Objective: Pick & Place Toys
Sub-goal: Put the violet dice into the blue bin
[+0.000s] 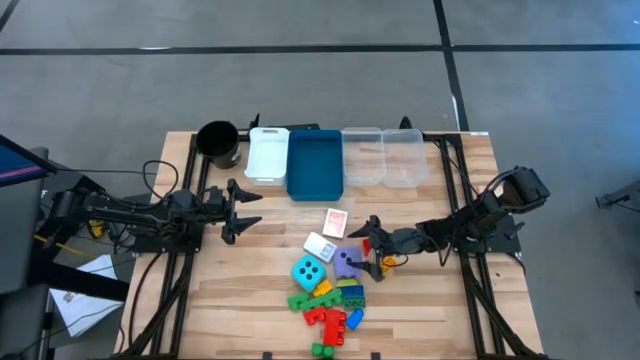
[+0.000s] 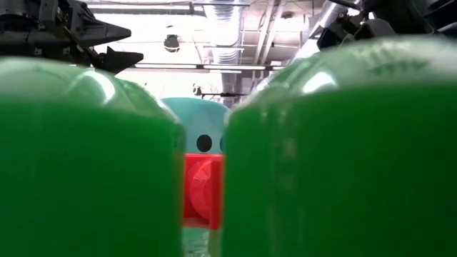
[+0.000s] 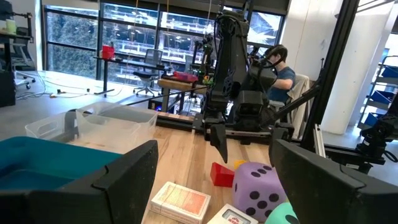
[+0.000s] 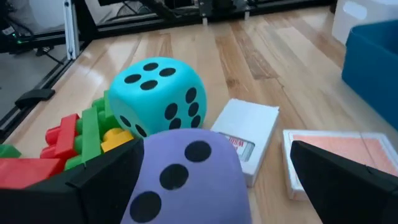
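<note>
The lavender die (image 4: 180, 177) sits on the table with the cyan die (image 4: 160, 93) just beyond it. My right gripper (image 1: 372, 248) is open, one finger on each side of the lavender die; no touch shows. A small red brick (image 3: 221, 174) lies near its fingertips. Two card packs (image 1: 335, 222) (image 1: 319, 246) lie flat beside the dice. A heap of red, green, yellow and blue bricks (image 1: 330, 305) lies toward the near edge. My left gripper (image 1: 240, 210) hangs open above the table's left part, holding nothing.
Along the far edge stand a black cup (image 1: 218, 142), a white tray (image 1: 267, 153), a blue tray (image 1: 315, 163) and two clear trays (image 1: 362, 155) (image 1: 404, 157). Green bricks (image 2: 86, 157) block most of the low view. A person (image 3: 283, 71) sits beyond the table.
</note>
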### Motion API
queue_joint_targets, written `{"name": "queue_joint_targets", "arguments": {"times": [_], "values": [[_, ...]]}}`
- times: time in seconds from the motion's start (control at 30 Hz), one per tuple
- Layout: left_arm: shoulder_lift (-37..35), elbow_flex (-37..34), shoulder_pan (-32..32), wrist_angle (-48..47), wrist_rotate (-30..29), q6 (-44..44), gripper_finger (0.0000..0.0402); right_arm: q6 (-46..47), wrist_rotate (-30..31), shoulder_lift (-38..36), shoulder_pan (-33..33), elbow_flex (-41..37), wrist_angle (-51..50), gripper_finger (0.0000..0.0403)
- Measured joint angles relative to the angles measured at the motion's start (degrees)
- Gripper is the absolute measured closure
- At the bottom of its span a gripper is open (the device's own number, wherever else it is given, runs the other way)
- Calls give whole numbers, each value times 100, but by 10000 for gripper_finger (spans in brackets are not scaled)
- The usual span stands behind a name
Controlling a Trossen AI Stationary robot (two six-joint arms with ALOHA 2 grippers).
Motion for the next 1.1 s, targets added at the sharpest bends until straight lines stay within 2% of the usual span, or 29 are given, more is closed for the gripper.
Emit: {"name": "queue_joint_targets", "arguments": {"times": [0.17,0.33,0.6,1.1], "values": [[1,0,0,2,0,1,92,130,-44,0,0,0,-78,3],[2,0,0,0,-2,0,92,62,-497,0,37,0,-78,3],[0,0,0,0,0,0,92,-129,-458,-2,251,0,-183,3],[0,0,0,1,-2,2,92,-60,-461,-9,197,7,-711,3]]}}
